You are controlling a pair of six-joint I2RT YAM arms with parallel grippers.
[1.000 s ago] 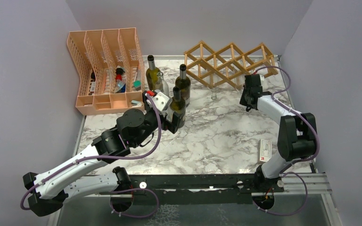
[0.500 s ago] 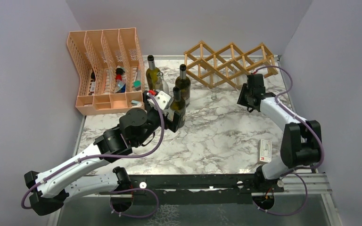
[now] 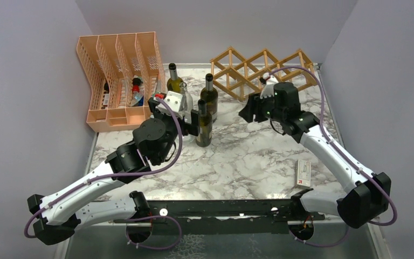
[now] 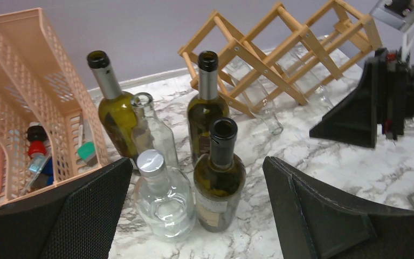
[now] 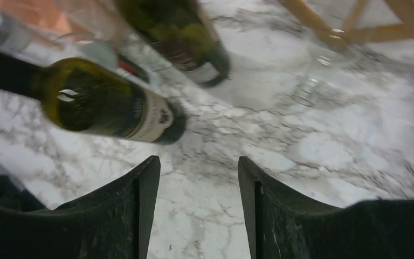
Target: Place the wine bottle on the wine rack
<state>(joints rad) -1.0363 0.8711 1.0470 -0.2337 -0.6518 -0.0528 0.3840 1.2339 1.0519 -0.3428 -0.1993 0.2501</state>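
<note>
The left fingers (image 4: 75,221) are standing wide apart, gripping nothing, with the nearest bottle (image 4: 219,178) ahead between them. It is standing upright on the desk (image 3: 248,156) beside other bottles (image 4: 207,110), well apart from the rack (image 3: 259,73). The right fingers (image 5: 118,216) are gaping empty above the desk.

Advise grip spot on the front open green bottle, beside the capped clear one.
I'd grip the front green bottle at its neck, coming level from the near side. It stands upright; the capped clear bottle crowds its body on the left, a second green bottle stands behind.
</note>
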